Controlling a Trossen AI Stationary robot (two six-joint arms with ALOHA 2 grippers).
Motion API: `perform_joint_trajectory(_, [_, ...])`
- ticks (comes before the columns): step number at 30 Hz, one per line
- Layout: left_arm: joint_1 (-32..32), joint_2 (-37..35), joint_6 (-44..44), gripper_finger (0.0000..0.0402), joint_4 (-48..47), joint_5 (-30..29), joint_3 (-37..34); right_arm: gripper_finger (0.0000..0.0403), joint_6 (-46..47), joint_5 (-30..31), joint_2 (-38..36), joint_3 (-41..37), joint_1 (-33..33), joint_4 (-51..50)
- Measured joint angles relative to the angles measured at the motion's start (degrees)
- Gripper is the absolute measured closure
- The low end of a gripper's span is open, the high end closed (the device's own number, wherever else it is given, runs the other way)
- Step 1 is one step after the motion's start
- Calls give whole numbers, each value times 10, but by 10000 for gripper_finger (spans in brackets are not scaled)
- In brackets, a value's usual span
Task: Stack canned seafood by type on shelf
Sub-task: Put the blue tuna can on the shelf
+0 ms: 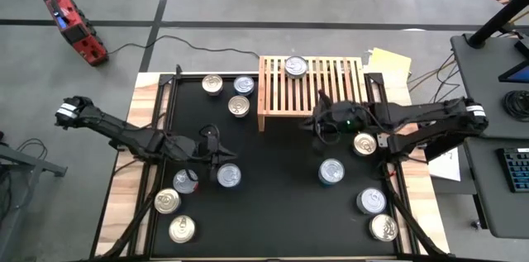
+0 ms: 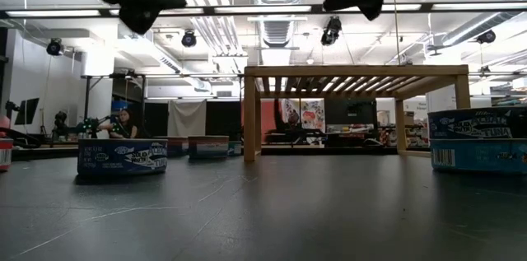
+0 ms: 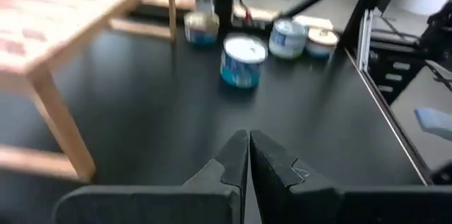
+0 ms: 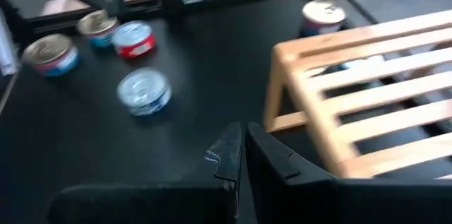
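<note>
The light-wood shelf (image 1: 310, 88) stands at the far middle of the black mat, with one silver-lidded can (image 1: 296, 66) on its slats. Loose cans sit on the mat: three left of the shelf (image 1: 239, 106), several at the near left, among them a blue one (image 1: 228, 174) and a red one (image 1: 186, 181), and several at the right (image 1: 331, 171). My left gripper (image 1: 220, 153) hovers shut just beyond the blue can. My right gripper (image 1: 317, 120) hovers shut at the shelf's near edge (image 4: 367, 104). Neither holds anything.
The mat's middle (image 1: 273, 179) lies bare between the two groups of cans. The mat's frame rails run along its left and right sides. Beyond the table are a red device (image 1: 74, 24) on the floor and a desk (image 1: 496, 88) at the right.
</note>
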Motion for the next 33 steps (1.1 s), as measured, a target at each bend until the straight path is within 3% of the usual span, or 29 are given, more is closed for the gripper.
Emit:
perform_joint_trajectory(7, [-32, 10, -111, 400, -95, 0, 0, 390, 84, -1, 8, -37, 74, 30])
perform_joint_trajectory(14, [-47, 22, -228, 400, -227, 1, 0, 390, 126, -1, 76, -35, 129, 89])
perform_joint_trajectory(26, [-98, 57, -204, 400, -243, 20, 0, 390, 257, -1, 227, 22, 145, 113])
perform_joint_trajectory(33, [-118, 112, -201, 400, -237, 20, 0, 390, 264, -3, 319, 89, 148, 114])
